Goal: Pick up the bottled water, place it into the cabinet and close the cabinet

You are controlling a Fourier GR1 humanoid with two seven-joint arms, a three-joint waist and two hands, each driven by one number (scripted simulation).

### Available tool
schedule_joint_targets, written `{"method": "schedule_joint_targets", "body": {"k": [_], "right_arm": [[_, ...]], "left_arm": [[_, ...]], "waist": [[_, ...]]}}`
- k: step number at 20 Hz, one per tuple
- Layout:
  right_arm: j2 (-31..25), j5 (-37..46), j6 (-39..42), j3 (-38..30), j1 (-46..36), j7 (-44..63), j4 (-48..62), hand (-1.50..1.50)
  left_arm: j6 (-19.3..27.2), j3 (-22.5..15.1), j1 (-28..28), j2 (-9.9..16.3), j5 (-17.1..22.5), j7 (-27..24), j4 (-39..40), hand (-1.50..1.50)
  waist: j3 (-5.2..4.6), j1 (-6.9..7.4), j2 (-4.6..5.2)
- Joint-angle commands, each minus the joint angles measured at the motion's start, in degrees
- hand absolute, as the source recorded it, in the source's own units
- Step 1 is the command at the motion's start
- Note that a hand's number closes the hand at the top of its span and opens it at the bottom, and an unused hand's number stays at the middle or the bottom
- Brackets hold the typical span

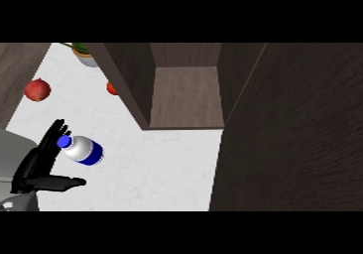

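The bottle stood upright on the white counter, blue cap pointing up, well apart from the open cabinet. The left hand stood just beside the bottle, fingers straight and spread wide, thumb extended below it; the cap sat next to the fingers, and contact could not be confirmed. The hand held nothing. The cabinet door stood open at the right. A red fruit lay at the far left.
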Motion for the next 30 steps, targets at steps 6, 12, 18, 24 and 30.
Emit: {"method": "schedule_joint_targets", "body": {"k": [6, 12, 18, 24, 30], "right_arm": [[-1.68, 5.2, -2.38, 2.75, 1.86, 0.54, -6.01, -1.5], [-1.66, 6.44, -4.26, 1.83, -2.81, 5.61, -7.13, -1.5], [-4.01, 1.42, -2.81, -1.06, -0.89, 3.72, -7.32, -1.5], [-2.22, 4.02, -4.88, 1.87, -3.19, 1.34, -1.4, -1.5], [-3.87, 3.09, -4.8, 0.1, -5.52, 5.37, -3.74, -1.5]], "left_arm": [[1.52, 0.41, -8.22, 0.92, -3.09, -11.65, 17.81, -1.5], [4.9, 1.87, -10.3, -0.76, -3.03, -19.01, 24.84, -1.5], [2.29, 2.43, -15.07, 0.5, -2.56, -23.06, 31.03, 1.5], [1.96, -0.44, -20.58, -0.79, -5.39, -23.94, 34.25, 1.5], [15.11, -5.43, -15.82, -4.97, -11.12, -33.13, 27.88, 1.5]], "waist": [[-0.01, -0.49, 0.05], [-0.05, -0.13, 0.06], [0.0, -0.09, 0.11], [-0.09, -0.75, 0.38], [-0.01, 0.19, 0.08]]}}
